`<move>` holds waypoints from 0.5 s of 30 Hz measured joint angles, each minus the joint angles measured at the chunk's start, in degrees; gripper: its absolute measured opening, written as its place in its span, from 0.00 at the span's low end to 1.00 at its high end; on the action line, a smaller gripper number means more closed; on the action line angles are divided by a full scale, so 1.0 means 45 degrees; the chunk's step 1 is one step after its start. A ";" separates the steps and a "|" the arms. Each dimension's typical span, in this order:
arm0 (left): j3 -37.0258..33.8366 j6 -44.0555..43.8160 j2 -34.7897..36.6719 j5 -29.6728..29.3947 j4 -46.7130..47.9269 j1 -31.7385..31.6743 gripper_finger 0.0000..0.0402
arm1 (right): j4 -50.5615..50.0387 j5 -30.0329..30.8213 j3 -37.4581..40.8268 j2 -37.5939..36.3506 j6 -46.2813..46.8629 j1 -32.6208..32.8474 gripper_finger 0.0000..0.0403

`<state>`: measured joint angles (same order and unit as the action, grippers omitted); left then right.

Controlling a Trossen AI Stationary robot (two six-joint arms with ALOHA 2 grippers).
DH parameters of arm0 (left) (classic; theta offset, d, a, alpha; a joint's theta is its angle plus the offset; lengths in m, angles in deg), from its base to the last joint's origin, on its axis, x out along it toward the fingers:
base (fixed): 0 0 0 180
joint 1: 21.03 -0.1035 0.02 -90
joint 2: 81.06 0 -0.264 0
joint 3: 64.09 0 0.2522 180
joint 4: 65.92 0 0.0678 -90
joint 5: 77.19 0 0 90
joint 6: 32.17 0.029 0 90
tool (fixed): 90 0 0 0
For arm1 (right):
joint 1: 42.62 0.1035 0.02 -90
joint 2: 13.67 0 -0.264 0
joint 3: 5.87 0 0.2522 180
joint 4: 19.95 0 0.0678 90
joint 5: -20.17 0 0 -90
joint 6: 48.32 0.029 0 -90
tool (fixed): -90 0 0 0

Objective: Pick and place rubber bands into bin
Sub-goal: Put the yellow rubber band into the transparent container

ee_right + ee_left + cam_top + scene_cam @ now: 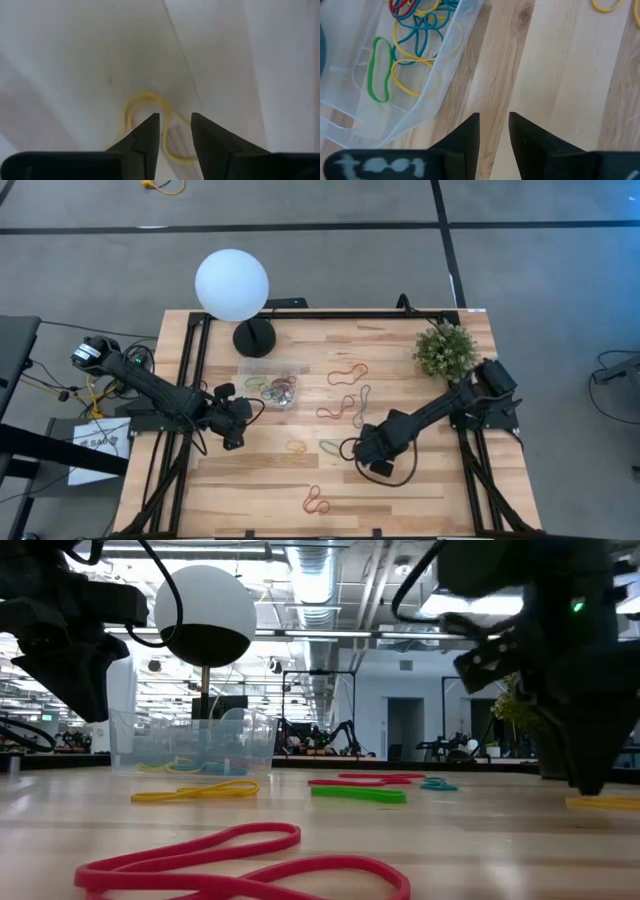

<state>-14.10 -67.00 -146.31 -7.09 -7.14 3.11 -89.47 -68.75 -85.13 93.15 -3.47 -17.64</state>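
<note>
Clear bin point(445, 60) holding coloured rubber bands point(415, 37); left fingers point(470, 137) narrow, empty; right fingers point(147, 135) narrow over yellow band point(142, 102)

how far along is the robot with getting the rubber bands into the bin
Partly done. Several bands already lie in the bin. The right gripper is low over a yellow band, fingers slightly apart, nothing gripped yet. The left gripper hangs empty beside the bin. About eight loose bands remain on the table.

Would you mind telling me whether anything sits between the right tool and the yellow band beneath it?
Nothing visible does. The right tool hangs directly over the yellow band on the table, its fingers slightly apart with only bare wood around the loop. The bin lies across the table, with a few loose bands between.
</note>
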 joint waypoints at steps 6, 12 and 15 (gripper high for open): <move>0.0000 0.0033 0.0001 0.0000 0.0015 0.0000 0.24 | 0.0053 -0.0638 -0.0029 0.0448 -0.0617 -0.0271 0.26; 0.0000 0.0044 0.0000 -0.0005 0.0013 0.0000 0.24 | 0.0123 -0.0363 -0.0024 0.0640 -0.0762 -0.0333 0.23; 0.0000 0.0044 0.0000 -0.0005 0.0018 -0.0002 0.24 | 0.0221 -0.0185 -0.0015 0.0619 -0.0525 -0.0341 0.11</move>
<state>-14.10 -66.80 -146.31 -7.11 -7.06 3.10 -88.48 -69.59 -85.19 95.94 -5.83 -19.17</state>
